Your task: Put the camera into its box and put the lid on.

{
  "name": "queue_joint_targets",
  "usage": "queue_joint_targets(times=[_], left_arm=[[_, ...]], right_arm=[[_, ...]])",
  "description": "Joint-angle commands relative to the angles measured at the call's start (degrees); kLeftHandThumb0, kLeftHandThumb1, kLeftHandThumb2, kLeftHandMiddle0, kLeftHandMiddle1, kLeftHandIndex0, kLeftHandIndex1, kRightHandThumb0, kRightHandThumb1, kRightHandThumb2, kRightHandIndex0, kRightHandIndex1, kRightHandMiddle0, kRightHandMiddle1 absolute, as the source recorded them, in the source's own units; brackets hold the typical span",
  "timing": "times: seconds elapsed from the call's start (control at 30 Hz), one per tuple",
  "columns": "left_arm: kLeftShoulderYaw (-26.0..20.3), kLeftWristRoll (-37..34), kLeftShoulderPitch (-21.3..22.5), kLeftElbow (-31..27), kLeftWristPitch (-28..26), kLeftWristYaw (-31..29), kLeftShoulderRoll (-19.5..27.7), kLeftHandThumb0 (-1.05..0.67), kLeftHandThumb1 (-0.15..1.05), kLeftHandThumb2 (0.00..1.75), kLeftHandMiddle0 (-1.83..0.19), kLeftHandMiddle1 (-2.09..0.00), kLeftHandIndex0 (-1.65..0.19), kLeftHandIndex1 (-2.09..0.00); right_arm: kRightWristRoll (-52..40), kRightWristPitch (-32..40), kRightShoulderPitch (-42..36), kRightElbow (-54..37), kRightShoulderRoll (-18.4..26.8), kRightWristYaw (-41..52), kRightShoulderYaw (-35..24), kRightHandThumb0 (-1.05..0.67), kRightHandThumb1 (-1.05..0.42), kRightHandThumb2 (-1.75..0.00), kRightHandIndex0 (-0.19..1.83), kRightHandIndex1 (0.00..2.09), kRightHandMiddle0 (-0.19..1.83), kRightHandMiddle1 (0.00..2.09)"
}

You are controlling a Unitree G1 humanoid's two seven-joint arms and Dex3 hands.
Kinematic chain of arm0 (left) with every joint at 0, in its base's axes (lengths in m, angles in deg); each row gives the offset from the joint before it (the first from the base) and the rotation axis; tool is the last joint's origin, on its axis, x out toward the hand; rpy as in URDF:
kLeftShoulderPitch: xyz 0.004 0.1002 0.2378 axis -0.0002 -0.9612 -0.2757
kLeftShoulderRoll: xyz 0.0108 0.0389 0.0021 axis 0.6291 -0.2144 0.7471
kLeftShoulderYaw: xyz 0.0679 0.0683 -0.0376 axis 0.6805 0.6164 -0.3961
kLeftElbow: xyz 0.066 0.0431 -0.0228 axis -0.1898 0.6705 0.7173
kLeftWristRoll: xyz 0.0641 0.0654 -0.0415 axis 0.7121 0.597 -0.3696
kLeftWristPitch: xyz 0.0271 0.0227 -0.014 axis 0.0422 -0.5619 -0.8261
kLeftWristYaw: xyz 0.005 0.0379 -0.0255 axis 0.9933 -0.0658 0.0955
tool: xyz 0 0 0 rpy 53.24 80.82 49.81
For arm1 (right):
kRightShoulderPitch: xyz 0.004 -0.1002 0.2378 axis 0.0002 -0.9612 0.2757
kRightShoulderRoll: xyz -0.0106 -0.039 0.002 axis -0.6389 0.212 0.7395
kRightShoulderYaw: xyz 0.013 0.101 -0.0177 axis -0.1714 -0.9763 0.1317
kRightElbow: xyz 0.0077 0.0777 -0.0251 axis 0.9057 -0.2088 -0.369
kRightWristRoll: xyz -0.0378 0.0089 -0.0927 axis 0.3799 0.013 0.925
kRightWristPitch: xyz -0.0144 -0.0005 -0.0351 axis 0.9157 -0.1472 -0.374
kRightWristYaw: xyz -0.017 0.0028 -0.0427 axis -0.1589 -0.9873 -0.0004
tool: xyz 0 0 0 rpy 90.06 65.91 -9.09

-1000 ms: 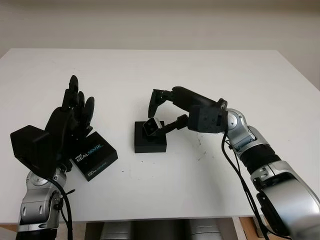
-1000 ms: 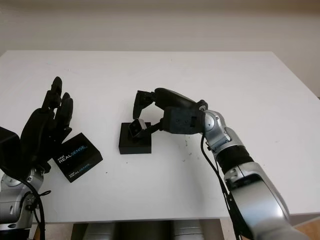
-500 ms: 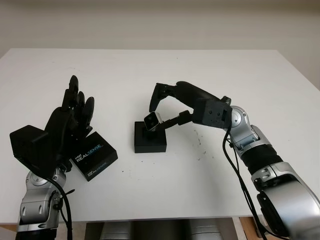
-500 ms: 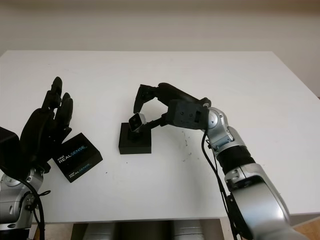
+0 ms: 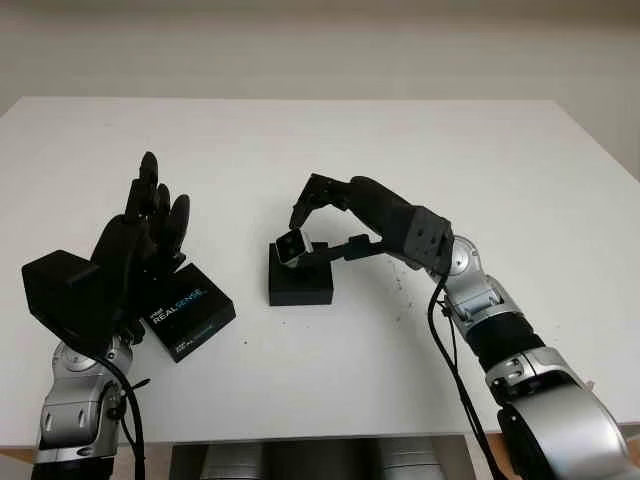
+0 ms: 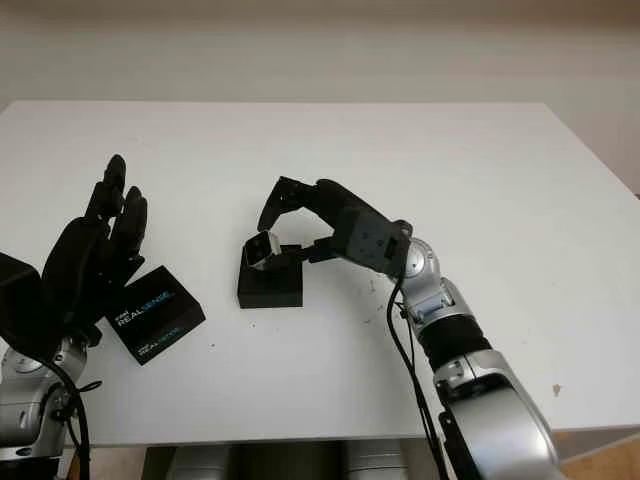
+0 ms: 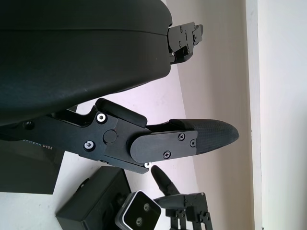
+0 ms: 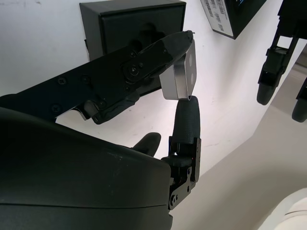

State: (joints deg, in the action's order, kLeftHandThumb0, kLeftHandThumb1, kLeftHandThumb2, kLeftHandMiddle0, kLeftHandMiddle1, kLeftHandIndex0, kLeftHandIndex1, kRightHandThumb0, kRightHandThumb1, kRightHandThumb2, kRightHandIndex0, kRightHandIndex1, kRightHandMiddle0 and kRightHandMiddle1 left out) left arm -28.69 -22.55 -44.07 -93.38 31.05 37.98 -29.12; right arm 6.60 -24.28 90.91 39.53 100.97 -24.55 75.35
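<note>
The small silver camera (image 5: 292, 246) is pinched in my right hand (image 5: 302, 240), which is shut on it from the right. It hangs tilted just above the back left part of the open black box (image 5: 300, 284) at the table's middle. In the right wrist view the camera (image 8: 180, 72) sits between a finger and the thumb, with the box (image 8: 129, 28) behind it. The black lid (image 5: 188, 311), printed REALSENSE, lies flat to the left of the box. My left hand (image 5: 150, 228) is open and raised over the lid's left side, holding nothing.
The white table (image 5: 330, 150) stretches wide behind and to the right of the box. A few small dark specks mark it near my right forearm (image 5: 470, 295). The table's front edge runs close below both arms.
My right hand has carried the camera slightly left over the box, and its forearm has swung lower and nearer. The left hand and the lid have not moved.
</note>
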Motion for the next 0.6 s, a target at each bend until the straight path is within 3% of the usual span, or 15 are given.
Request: queue_joint_targets(times=[0.0,0.57], left_arm=[[-0.03,0.25,0.38,-0.80,-0.07,0.05,0.47,-0.72,1.05,0.52,0.19,0.00,0.19,0.00],[-0.22,0.24,0.16,-0.74,-0.35,0.15,0.46,-0.73,1.05,0.50,0.19,0.00,0.19,0.00]], right_arm=[[-0.63,0.40,-0.36,-0.89,-0.54,-0.62,-0.96,-0.50,-0.94,-0.05,0.11,0.67,0.39,1.63],[-2.59,3.53,-3.63,-1.61,-2.30,-2.82,-2.84,-0.48,-0.95,-0.06,0.16,0.46,0.37,1.61]])
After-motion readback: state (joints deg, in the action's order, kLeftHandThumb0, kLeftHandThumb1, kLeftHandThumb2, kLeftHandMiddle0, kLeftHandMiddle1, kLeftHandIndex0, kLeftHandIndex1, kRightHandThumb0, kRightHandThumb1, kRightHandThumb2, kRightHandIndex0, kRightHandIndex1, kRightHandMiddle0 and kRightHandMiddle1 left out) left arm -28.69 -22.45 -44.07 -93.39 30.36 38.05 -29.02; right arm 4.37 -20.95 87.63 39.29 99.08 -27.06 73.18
